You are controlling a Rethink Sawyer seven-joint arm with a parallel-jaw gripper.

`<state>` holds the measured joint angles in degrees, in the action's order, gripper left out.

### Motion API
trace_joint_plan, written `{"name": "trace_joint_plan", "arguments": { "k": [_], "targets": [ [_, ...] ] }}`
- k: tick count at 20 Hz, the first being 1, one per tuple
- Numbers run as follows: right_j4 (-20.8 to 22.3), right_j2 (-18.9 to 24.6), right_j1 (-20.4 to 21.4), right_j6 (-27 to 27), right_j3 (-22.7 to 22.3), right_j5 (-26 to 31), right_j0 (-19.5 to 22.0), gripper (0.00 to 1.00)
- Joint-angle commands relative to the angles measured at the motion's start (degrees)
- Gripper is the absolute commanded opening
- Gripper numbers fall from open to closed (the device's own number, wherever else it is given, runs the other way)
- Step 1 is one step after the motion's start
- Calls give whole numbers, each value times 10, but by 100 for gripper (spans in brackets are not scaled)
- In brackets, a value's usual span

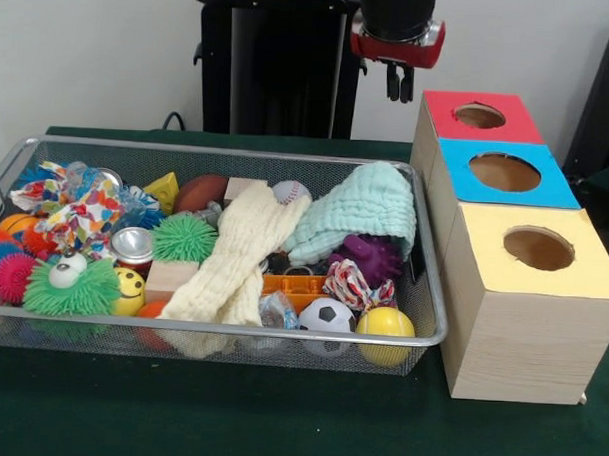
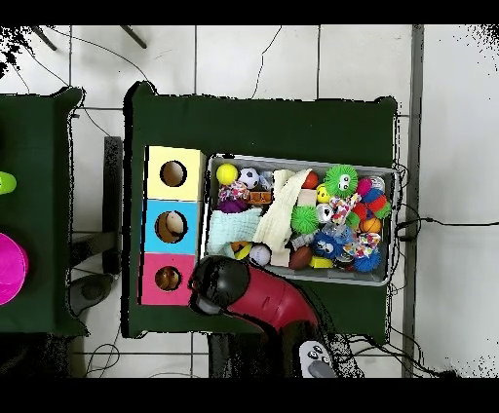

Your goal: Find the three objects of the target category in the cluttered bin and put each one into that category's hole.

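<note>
The work surface is a table (image 1: 278,427) covered in dark green cloth, set against a pale wall; the overhead view shows a tiled floor around it and a second green-covered table (image 2: 34,209) beside it.

The gripper (image 1: 400,83) hangs from the red and black arm at the table's far side, just beside the red-faced box (image 1: 478,116) and above the table level. Its two dark fingers (image 1: 393,81) point down, close together, with nothing visible between them and touching nothing; whether they are fully closed cannot be told. In the overhead view the arm's black head (image 2: 222,284) covers the gripper.

The wire-mesh basket (image 1: 424,254) sits on the cloth beside a row of three wooden boxes. It is packed to the rim: a green spiky ball (image 1: 184,239), a cream cloth (image 1: 238,261) draped across the middle, a mint cloth (image 1: 360,215), a purple fuzzy item (image 1: 373,257), a soccer ball (image 1: 327,314), a yellow ball (image 1: 385,323) and a baseball (image 1: 291,192). No soft toy animal can be made out among the clutter.

The red box's hole (image 1: 480,115) lies open and unobstructed, farthest from the front camera; the blue-faced box (image 1: 505,173) and yellow-faced box (image 1: 539,251) follow in line. A narrow gap separates basket and boxes. Bare cloth runs along the table's front edge.
</note>
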<state>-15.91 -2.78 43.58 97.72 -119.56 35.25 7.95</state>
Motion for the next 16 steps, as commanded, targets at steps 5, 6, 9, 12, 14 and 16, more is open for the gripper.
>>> {"name": "trace_joint_plan", "arguments": {
  "k": [5, 6, 9, 12, 14, 16],
  "targets": [
    [6, 10, -34, 93, 15, -28, 5, 0],
    [16, 13, -50, 80, 21, -59, 12, 0],
    [45, 15, -73, 51, 32, -121, 28, 0],
    [53, 22, -78, 49, 27, -150, 37, 0],
    [58, 22, -78, 53, 26, -157, 35, 0],
    [63, 22, -81, 55, 27, -159, 37, 0]
  ]
}}
